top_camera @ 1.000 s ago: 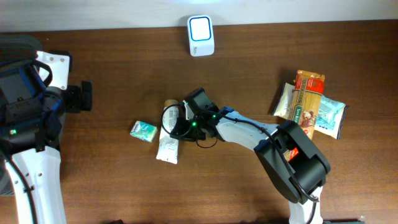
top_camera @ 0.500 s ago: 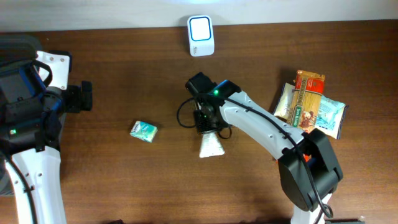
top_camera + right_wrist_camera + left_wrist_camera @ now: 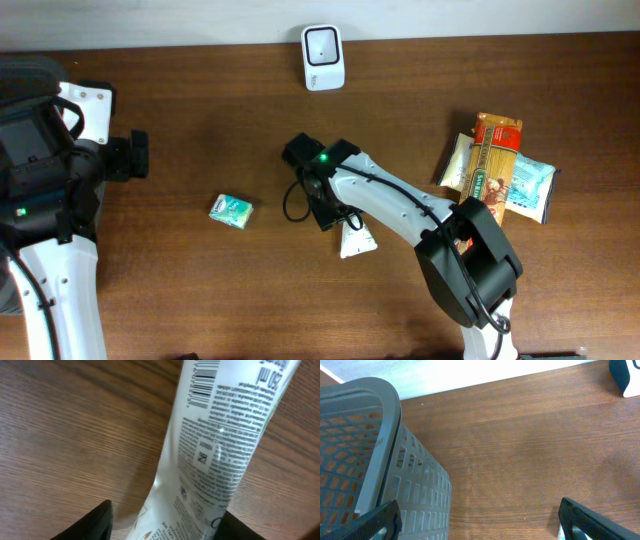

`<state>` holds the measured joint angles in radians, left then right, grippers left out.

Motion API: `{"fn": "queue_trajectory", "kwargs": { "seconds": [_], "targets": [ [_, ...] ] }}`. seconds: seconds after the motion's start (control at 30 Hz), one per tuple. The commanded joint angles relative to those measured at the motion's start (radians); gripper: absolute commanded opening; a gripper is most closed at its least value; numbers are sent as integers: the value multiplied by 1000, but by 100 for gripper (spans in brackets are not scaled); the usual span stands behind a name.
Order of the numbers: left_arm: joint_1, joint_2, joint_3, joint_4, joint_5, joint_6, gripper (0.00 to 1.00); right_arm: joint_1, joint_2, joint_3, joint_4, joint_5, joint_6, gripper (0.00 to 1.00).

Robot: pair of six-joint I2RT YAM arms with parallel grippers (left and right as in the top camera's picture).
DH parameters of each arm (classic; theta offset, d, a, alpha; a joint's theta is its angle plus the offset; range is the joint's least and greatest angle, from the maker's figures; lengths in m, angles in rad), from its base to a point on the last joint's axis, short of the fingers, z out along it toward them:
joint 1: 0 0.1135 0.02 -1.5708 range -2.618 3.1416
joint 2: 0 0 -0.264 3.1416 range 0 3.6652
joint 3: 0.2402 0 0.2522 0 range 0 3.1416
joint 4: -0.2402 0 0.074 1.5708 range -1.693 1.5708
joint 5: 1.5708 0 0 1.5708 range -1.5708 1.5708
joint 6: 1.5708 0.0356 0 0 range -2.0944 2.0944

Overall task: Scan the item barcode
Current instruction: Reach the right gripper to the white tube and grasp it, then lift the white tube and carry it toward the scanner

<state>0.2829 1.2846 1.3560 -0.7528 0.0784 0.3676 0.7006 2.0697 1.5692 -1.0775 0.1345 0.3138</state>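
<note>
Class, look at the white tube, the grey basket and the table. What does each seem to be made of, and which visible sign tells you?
White tube: probably soft plastic, glossy; light glints on its printed skin.
Grey basket: moulded plastic, matt; even lattice of holes under a thick rim.
Table: wood or wood-look laminate, brown and smooth; the grain lines leave it open which.

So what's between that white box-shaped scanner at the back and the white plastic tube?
Overhead view: bare brown wooden table, then the right gripper, open astride the white tube.
</note>
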Motion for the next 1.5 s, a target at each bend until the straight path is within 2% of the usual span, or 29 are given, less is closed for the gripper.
{"fn": "queue_trajectory", "kwargs": {
  "seconds": [0.0,0.07,0.13,0.17,0.2,0.4,0.43,0.53,0.7,0.83,0.93,0.97,1.03,1.07,1.1,1.13,1.17,1.33,1.47],
  "targets": [
    [3,1,4,2,10,12,99,34,15,21,15,-11,-77,63],
    [3,1,4,2,10,12,99,64,18,21,26,-10,-144,65],
    [3,1,4,2,10,12,99,84,18,22,28,-9,-183,76],
    [3,1,4,2,10,12,99,74,18,46,11,-16,-155,85],
    [3,1,4,2,10,12,99,55,17,64,2,-47,-148,88],
    [3,1,4,2,10,12,99,-175,0,149,-72,-356,-149,90],
    [3,1,4,2,10,12,99,-206,0,148,-93,-403,-151,93],
    [3,1,4,2,10,12,99,-258,1,114,-108,-659,-257,99],
    [4,1,4,2,10,12,99,-255,2,-24,-1,-665,-253,99],
    [3,1,4,2,10,12,99,-263,1,-153,130,-655,-220,85],
    [4,1,4,2,10,12,99,-263,1,-161,147,-655,-220,66],
    [4,1,4,2,10,12,99,-264,1,-161,148,-657,-220,54],
    [3,1,4,2,10,12,99,-264,1,-161,149,-658,-220,41],
    [3,1,4,2,10,12,99,-264,1,-161,150,-658,-220,30],
    [4,1,4,2,10,12,99,-264,1,-161,151,-658,-220,15],
    [3,1,4,2,10,12,99,-265,1,-161,151,-659,-220,7],
    [3,1,4,2,10,12,99,-266,1,-151,146,-659,-220,4],
    [4,1,4,2,10,12,99,-289,-14,-71,117,-738,-238,4],
    [3,1,4,2,10,12,99,-340,-85,-6,82,-1091,-450,4]
  ]
}}
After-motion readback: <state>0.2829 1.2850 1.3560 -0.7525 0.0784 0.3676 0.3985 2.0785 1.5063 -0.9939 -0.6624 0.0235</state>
